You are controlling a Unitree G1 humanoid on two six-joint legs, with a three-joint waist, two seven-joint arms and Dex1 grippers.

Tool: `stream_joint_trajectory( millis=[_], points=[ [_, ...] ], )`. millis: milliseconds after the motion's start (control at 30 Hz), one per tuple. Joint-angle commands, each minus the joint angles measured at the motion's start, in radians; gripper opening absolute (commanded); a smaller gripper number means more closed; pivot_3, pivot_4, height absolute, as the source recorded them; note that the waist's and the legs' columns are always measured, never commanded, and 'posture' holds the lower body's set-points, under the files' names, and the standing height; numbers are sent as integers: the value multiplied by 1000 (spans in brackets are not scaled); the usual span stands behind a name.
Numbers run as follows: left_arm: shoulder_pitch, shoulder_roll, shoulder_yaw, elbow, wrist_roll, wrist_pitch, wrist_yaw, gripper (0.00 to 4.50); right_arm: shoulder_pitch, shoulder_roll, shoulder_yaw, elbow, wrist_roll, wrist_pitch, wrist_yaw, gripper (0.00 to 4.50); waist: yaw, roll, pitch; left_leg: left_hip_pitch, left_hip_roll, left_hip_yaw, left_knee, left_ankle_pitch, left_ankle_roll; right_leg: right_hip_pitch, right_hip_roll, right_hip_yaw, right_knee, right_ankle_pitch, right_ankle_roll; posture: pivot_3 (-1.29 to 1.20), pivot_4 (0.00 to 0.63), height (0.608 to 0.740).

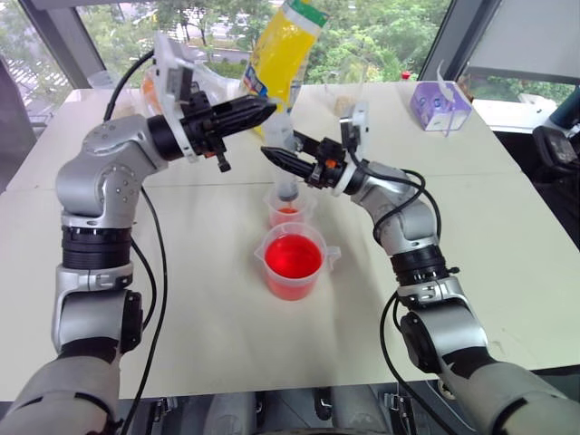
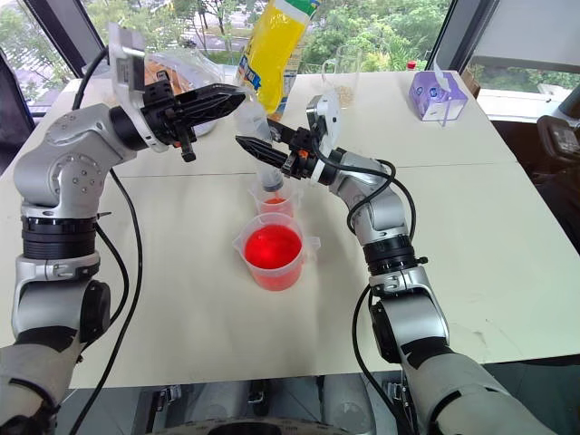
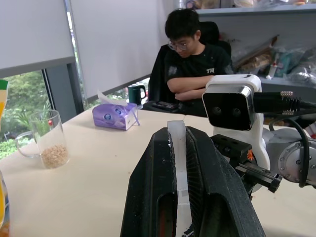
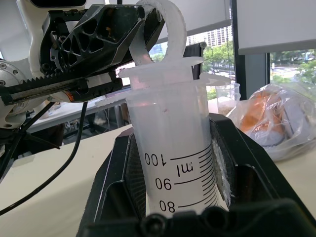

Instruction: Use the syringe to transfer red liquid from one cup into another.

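The syringe (image 4: 173, 148) stands upright over the small narrow cup (image 1: 290, 210), its tip down inside it. My right gripper (image 1: 276, 156) is shut on the syringe's clear barrel. My left gripper (image 1: 267, 107) is shut on the white plunger (image 3: 177, 158) at the top, whose ring sits close above the barrel's flange. The barrel looks clear where it shows in the right wrist view. A little red liquid (image 1: 288, 212) lies in the small cup. Just in front of it stands the wide spouted beaker (image 1: 293, 263), bright red inside.
A yellow bag (image 1: 281, 45) stands behind the grippers, and a purple tissue box (image 1: 440, 104) sits at the back right. A glass mug with beige grains (image 3: 49, 140) and a plastic bag (image 4: 276, 123) rest on the white table (image 1: 208, 326). A person (image 3: 192, 64) sits beyond the table.
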Motion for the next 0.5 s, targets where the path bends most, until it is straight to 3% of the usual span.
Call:
stream_joint_trajectory(
  millis=[33,133,233,467,500],
  points=[
    [36,-3,-81,-25,15,31,-49,49,-102,2,-79,-74,56,-29,-34,1429,0,0,0,0,0,0,0,0,0,0,0,0,0,0,0,0,150,740],
    [20,-1,-61,-21,0,51,-36,49,-82,7,-64,-72,50,-24,-26,1429,0,0,0,0,0,0,0,0,0,0,0,0,0,0,0,0,150,740],
    [-4,-1,-32,-9,-14,72,-13,1131,-61,14,-52,-73,46,-17,-21,1429,1,0,0,0,0,0,0,0,0,0,0,0,0,0,0,0,150,740],
    [-48,27,57,-8,-46,81,22,4455,-27,27,-36,-76,37,-5,-15,1429,-3,0,0,0,0,0,0,0,0,0,0,0,0,0,0,0,150,740],
    [-50,36,73,-10,-56,88,24,4455,-25,29,-35,-76,37,-4,-16,1429,-3,0,0,0,0,0,0,0,0,0,0,0,0,0,0,0,150,740]
  ],
)
